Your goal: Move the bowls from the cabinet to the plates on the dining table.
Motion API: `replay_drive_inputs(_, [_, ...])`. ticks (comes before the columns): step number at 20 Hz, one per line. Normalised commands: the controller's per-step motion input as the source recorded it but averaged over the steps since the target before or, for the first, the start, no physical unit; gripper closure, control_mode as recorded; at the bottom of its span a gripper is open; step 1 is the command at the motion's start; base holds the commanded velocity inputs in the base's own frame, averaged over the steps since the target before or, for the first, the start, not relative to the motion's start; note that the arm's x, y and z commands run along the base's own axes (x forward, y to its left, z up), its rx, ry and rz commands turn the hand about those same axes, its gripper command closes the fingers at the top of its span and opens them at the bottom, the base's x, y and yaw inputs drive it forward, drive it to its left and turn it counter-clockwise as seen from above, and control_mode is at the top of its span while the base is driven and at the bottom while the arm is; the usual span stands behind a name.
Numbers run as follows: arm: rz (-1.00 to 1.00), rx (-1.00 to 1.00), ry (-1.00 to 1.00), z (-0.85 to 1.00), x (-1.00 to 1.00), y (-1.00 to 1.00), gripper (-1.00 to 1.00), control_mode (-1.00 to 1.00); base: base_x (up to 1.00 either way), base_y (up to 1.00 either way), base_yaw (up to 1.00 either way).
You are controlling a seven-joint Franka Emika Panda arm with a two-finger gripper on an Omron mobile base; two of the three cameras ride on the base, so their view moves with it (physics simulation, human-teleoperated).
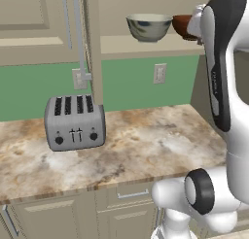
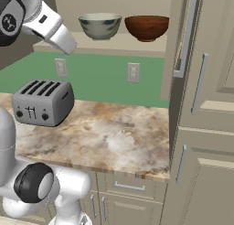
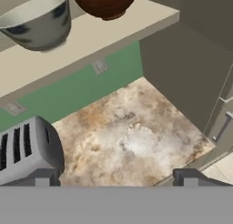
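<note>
sitting side by side on the plain shelf [image 2: 137,49] of the open cabinet [image 2: 215,59], the grey-white bowl [image 2: 100,26] and the reddish-brown bowl [image 2: 147,28] stand upright and near each other without touching. in the right base view the grey-white one is on the left and the brown one on the right, close to the cabinet's inner side wall. in the left base view the brown bowl is partly hidden behind the white arm [image 1: 221,63].

the tool [image 3: 118,178] hangs well apart from the bowls, at about shelf height and out over the worktop [image 2: 109,132]. its two dark fingertips [image 3: 42,177] stand wide apart at the bottom of the hand view, with nothing between them, so it holds nothing.

below the shelf runs a green wall [image 1: 131,85] with pale outlets [image 1: 159,73]. a grey four-slot toaster [image 1: 74,122] stands on the mottled stone worktop, to the left in both base views. the cabinet door [image 1: 92,43] hangs open, its long silver bar handle [image 1: 80,39] facing outward. drawer units [image 2: 130,196] sit under the worktop.
</note>
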Motion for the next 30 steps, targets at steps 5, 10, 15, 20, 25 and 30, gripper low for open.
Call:
replay_drive_inputs(5, [-0.09, 0.02, -0.17, -0.75, 0.04, 0.00, -1.00, -1.00, 0.00, 0.00, 0.00])
replay_drive_inputs(10, [-0.09, 0.00, -0.15, -0.26, 0.18, 0.00, -1.00, -1.00, 0.00, 0.00, 0.00])
replay_drive_inputs(15, [-0.10, 0.00, -0.16, 0.00, 0.20, 0.00, -1.00, -1.00, 0.00, 0.00, 0.00])
replay_drive_inputs(20, [-0.11, 0.02, -0.09, 0.23, 0.29, 0.00, -1.00, -1.00, 0.00, 0.00, 0.00])
replay_drive_inputs(25, [-0.07, 0.10, -0.05, 0.27, 0.12, 0.00, -1.00, -1.00, 0.00, 0.00, 0.00])
replay_drive_inputs(30, [0.02, 0.11, 0.00, 0.34, 0.04, 0.00, -1.00, -1.00, 0.00, 0.00, 0.00])
